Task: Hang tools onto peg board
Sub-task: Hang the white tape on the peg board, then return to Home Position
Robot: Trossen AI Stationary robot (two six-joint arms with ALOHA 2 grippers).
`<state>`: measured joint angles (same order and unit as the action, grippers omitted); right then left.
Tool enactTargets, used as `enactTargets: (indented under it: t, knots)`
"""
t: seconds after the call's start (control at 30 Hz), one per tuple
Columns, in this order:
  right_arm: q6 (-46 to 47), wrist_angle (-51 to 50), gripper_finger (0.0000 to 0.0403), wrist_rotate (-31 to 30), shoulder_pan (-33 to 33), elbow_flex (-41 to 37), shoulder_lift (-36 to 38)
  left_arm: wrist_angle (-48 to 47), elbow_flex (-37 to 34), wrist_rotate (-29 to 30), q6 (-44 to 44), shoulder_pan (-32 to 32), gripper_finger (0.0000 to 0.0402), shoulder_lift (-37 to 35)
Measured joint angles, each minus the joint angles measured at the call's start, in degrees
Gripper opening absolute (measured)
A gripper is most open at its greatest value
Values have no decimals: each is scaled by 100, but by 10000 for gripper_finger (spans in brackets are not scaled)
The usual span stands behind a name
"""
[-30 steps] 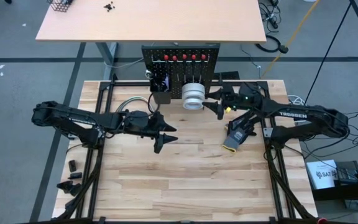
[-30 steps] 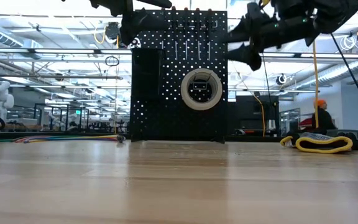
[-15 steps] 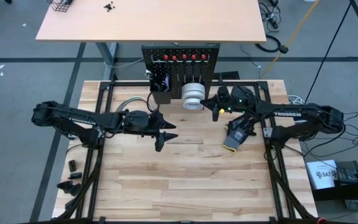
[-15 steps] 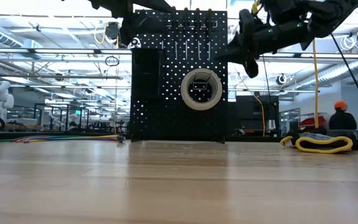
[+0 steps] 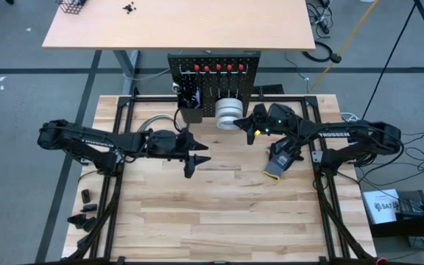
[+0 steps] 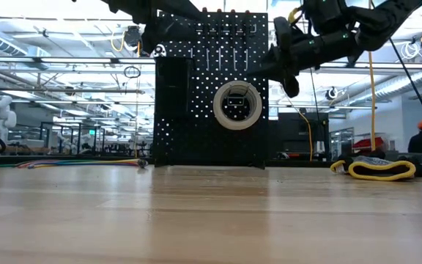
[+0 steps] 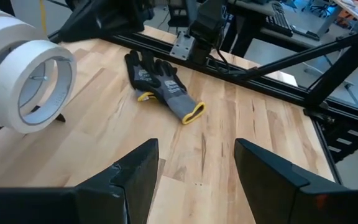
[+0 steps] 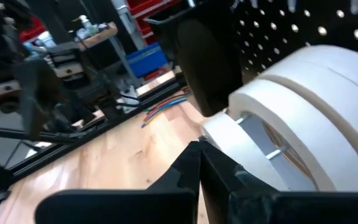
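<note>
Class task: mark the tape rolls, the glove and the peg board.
tape rolls (image 5: 228, 112), high view, top of the stack
glove (image 7: 166, 89), left wrist view, its palm
peg board (image 6: 196, 110), low view, bare perforated panel

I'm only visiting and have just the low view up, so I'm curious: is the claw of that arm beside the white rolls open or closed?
Observer: Closed. The right wrist view shows the right gripper with fingers pressed together, empty, close beside the tape rolls.
Operator: What's the yellow-edged thing lying at the right?
Observer: A dark work glove with a yellow cuff, flat on the table.
Operator: Where's the other arm?
Observer: From above, the left gripper is open, over the table in front of the peg board.
</note>
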<state>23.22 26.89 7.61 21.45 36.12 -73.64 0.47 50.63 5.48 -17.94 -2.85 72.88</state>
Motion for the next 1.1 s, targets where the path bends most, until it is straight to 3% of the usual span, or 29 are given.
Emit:
enactTargets:
  t: [0.63, 0.87, 1.1]
  knots:
    - [-15, 209, 0, -1122, -31, 0, -147, -13, 0, 0, 71, 140, 212, 0]
    - [219, 774, 0, -831, -45, 0, 249, -32, -7, -94, 176, 137, 212, -111]
    - [271, 539, 0, 319, -418, 0, 894, -126, -7, 41, 561, 132, 212, -864]
